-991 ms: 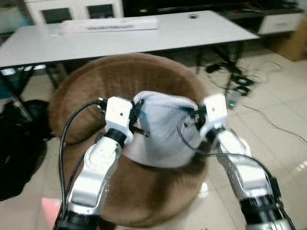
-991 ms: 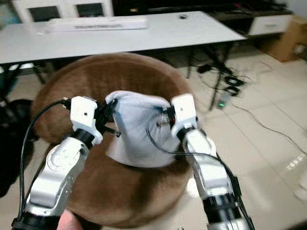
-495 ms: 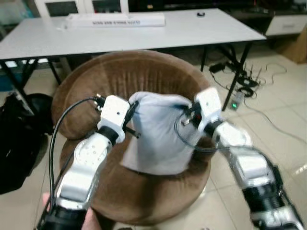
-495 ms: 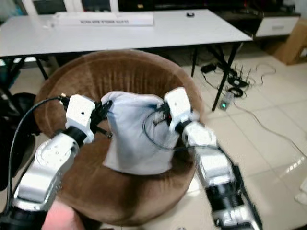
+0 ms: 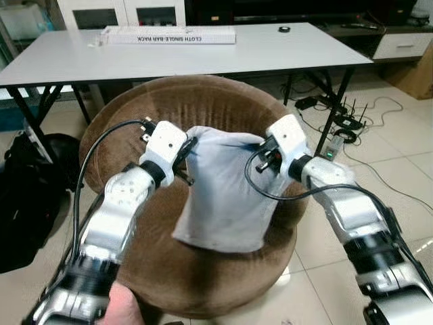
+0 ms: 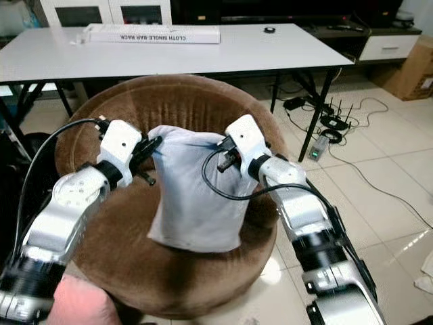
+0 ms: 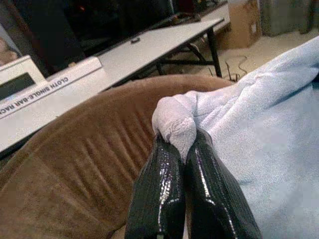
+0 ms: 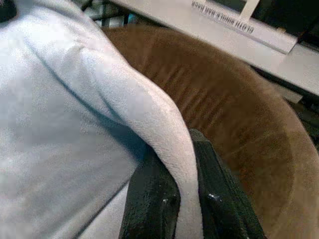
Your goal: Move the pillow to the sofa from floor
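We hold pillow [image 5: 223, 193] by top corners: left tool [image 7: 178, 144] and right tool [image 8: 175, 149] both clamped on fabric. Pillow hangs over sofa [image 5: 203, 101] seat, backrest at 12 o'clock. We lower evenly, release together.
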Tool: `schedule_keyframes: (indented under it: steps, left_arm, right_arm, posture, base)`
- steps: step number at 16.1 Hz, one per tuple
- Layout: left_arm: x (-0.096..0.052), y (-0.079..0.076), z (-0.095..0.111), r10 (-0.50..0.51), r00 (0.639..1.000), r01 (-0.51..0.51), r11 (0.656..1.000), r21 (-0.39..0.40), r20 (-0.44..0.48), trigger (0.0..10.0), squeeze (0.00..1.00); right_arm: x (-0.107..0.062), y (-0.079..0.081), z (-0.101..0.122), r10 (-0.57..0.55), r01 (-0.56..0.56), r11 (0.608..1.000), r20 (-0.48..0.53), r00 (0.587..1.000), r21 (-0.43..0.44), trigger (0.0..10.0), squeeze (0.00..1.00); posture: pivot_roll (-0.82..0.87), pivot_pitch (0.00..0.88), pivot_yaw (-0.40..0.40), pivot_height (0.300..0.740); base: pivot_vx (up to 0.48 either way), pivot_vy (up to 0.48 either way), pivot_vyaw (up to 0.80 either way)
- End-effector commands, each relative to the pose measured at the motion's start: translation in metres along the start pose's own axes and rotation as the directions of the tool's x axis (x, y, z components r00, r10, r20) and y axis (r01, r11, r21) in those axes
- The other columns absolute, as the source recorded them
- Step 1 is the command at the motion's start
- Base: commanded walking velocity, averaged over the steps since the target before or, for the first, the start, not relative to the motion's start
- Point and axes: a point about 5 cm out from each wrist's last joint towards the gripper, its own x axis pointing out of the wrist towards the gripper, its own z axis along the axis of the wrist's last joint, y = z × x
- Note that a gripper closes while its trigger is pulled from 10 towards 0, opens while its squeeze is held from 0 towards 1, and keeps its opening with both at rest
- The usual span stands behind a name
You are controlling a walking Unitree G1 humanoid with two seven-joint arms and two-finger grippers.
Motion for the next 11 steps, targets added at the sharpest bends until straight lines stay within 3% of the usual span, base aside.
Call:
schedule_keyframes:
  steps: [1,6,10,11]
  left_arm:
    - [0.009,0.008,-0.007,-0.006,1.0,0.008,0.998,0.054,-0.029,10.0,0.0]
    - [0.031,0.023,-0.033,0.104,0.992,-0.105,0.994,-0.007,-0.076,10.0,0.0]
    - [0.04,0.031,-0.04,0.111,0.987,-0.114,0.993,-0.019,-0.118,10.0,0.0]
    - [0.041,0.034,-0.041,0.105,0.986,-0.109,0.994,-0.021,-0.131,10.0,0.99]
  right_arm:
    - [0.009,-0.007,0.009,-0.045,0.045,0.998,0.016,0.999,-0.04,10.0,0.0]
    - [0.028,-0.01,0.004,-0.163,0.162,0.986,-0.001,0.987,-0.032,10.0,0.0]
    - [0.037,-0.012,0.001,-0.217,0.216,0.976,-0.017,0.976,-0.029,10.0,0.0]
    - [0.04,-0.01,0.001,-0.206,0.205,0.979,-0.024,0.978,-0.017,10.0,0.65]
  posture:
    - [0.08,0.0,0.002,0.74]
    - [0.06,0.0,-0.002,0.74]
    - [0.02,0.007,0.003,0.74]
    - [0.01,0.012,0.004,0.74]
  base:
    - [0.0,0.0,0.0]
    - [0.0,0.0,0.0]
    - [0.0,0.0,0.0]
    - [0.0,0.0,0.0]
